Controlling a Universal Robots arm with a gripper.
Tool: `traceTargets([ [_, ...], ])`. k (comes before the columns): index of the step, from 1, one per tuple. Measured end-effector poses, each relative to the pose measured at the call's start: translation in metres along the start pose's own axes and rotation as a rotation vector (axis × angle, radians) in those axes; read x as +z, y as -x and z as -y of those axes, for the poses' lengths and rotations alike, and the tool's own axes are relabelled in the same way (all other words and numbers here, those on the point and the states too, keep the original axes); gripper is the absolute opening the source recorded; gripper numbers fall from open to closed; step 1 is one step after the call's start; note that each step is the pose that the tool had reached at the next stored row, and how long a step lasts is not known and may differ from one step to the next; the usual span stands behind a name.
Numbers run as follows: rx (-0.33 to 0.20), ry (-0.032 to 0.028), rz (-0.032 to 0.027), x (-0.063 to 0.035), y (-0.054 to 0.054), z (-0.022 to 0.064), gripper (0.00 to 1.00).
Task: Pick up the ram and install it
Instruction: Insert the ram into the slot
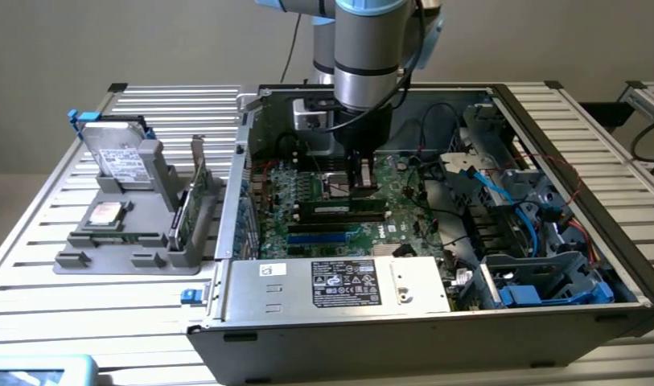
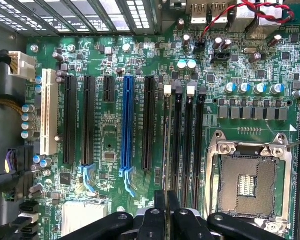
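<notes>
On the slatted table [image 1: 584,112] sits an open computer case [image 1: 413,342]. Inside it, over the green motherboard [image 2: 110,130], the pincer [image 1: 359,190] is clenched on the ram [image 1: 335,211], which stands on edge along the black memory slots [image 2: 188,135].

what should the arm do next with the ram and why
Probably ease it straight down: the gripper grips the ram on edge, parallel with the black memory slots and right beside them; whether it is seated can't be told.
</notes>
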State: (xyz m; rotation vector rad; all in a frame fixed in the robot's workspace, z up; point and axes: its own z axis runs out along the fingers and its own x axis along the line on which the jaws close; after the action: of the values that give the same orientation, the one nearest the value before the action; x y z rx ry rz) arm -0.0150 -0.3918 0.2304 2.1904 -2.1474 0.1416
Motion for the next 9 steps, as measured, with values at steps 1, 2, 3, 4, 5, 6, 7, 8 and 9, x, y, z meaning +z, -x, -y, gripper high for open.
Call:
traceTargets([
  [1,0.000,0.0000,-0.0009,-0.0002,-0.0001,0.0000,0.14],
  [2,0.000,-0.0003,-0.0018,-0.0002,-0.0003,0.0000,0.14],
  [3,-0.001,-0.0005,-0.0032,-0.0003,-0.0004,0.0000,0.14],
  [4,-0.001,-0.0005,-0.0045,-0.0004,-0.0005,0.0000,0.14],
  [5,-0.001,-0.0009,-0.0057,-0.0003,-0.0005,0.0000,0.14],
  [6,-0.001,-0.0020,-0.0077,-0.0002,-0.0004,-0.0001,0.14],
  [7,0.000,-0.0030,-0.0095,-0.0002,-0.0004,-0.0001,0.14],
  [8,0.000,-0.0040,-0.0110,-0.0001,-0.0004,-0.0001,0.14],
  [9,0.000,-0.0053,-0.0115,0.0000,-0.0003,-0.0002,0.14],
])
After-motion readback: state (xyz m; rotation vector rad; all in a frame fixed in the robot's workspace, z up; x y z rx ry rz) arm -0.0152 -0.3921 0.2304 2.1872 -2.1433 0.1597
